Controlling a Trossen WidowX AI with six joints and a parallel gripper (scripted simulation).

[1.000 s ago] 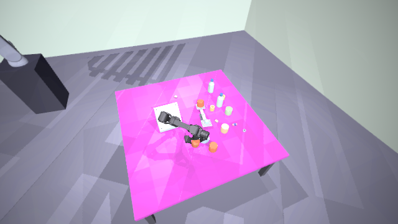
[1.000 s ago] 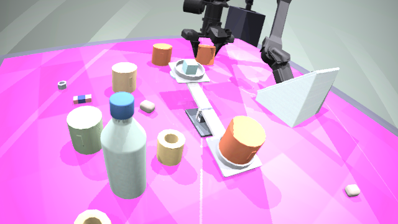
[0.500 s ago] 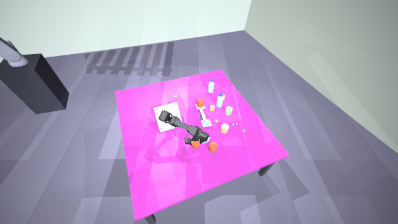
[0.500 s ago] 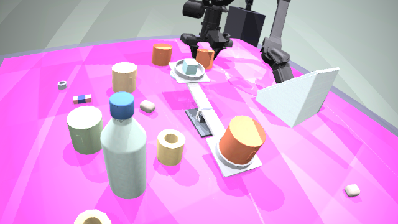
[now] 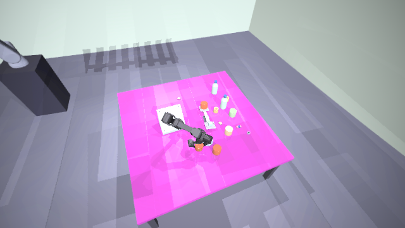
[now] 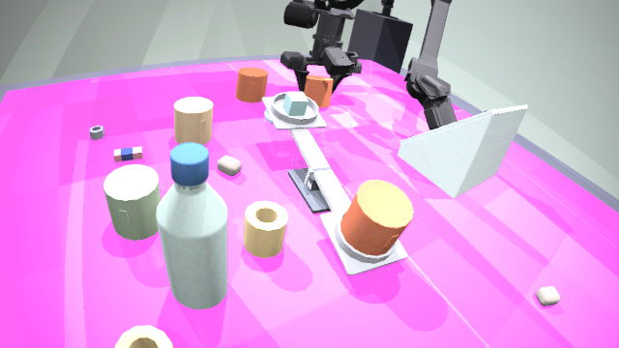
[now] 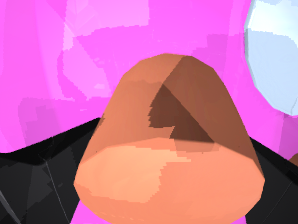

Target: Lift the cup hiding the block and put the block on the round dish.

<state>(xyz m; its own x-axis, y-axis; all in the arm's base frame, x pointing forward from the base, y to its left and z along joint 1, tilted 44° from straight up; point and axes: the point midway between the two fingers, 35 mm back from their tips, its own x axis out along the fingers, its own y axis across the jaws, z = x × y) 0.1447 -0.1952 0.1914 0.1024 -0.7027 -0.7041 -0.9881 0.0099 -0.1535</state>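
Note:
My gripper point(image 5: 198, 145) point(image 6: 319, 91) point(image 7: 170, 132) is shut on an orange cup point(image 5: 199, 147) point(image 6: 318, 95) point(image 7: 170, 187), low at or near the table; whether it touches is unclear. The light blue round dish point(image 7: 274, 55) is beside the held cup, mostly hidden behind the balance's far pan in the exterior view. A pale teal block point(image 6: 296, 104) lies uncovered in that pan point(image 6: 314, 124). The other orange cup point(image 5: 204, 105) point(image 6: 377, 219) stands on the balance's opposite, near pan point(image 6: 355, 265). The balance beam point(image 6: 309, 149) lies between them.
Another orange cup point(image 5: 216, 150) point(image 6: 251, 86) stands near the dish. A tan cup point(image 5: 228, 130) point(image 6: 193, 122), a green cup point(image 5: 232, 113) point(image 6: 135, 205), bottles point(image 5: 214, 88) point(image 6: 195, 251), yellow rings point(image 6: 264, 237) and small items are beside the balance. A white slab point(image 5: 178, 110) point(image 6: 455, 161) is by the arm's base.

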